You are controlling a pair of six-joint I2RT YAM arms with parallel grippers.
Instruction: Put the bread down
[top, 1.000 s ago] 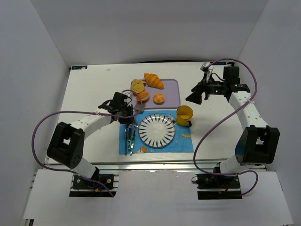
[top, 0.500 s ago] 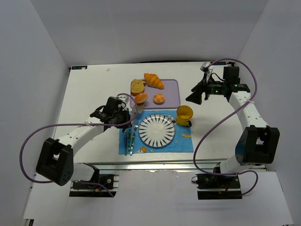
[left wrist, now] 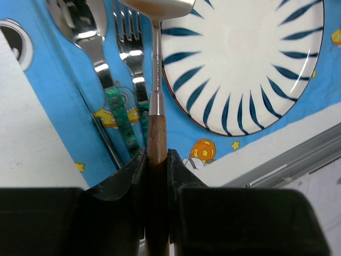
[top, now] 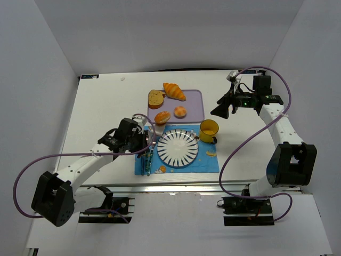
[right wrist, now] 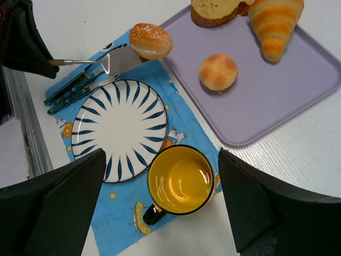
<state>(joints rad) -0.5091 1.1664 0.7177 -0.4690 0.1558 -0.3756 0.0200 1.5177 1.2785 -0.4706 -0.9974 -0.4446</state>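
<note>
The bread (right wrist: 151,40), an oval golden-brown roll with a paler band, lies on the metal blade of a spatula (right wrist: 114,61) at the front left corner of the purple tray (right wrist: 277,101). In the top view the bread (top: 162,116) is just beyond the striped plate (top: 177,148). My left gripper (left wrist: 156,157) is shut on the spatula's wooden handle (left wrist: 156,130); it shows in the top view (top: 145,137) left of the plate. The bread is cut off in the left wrist view. My right gripper (right wrist: 160,208) is open and empty, high above the yellow mug (right wrist: 180,180).
On the tray lie a round orange-and-white bun (right wrist: 218,72), a croissant (right wrist: 274,24) and a toast slice (right wrist: 213,9). A blue placemat (top: 208,162) holds the plate, the mug (top: 209,130) and a fork and spoon (left wrist: 114,64) left of the plate.
My left arm has drawn back toward the near edge, carrying the bread on the spatula from the tray toward the plate's far rim. The right arm has not moved.
</note>
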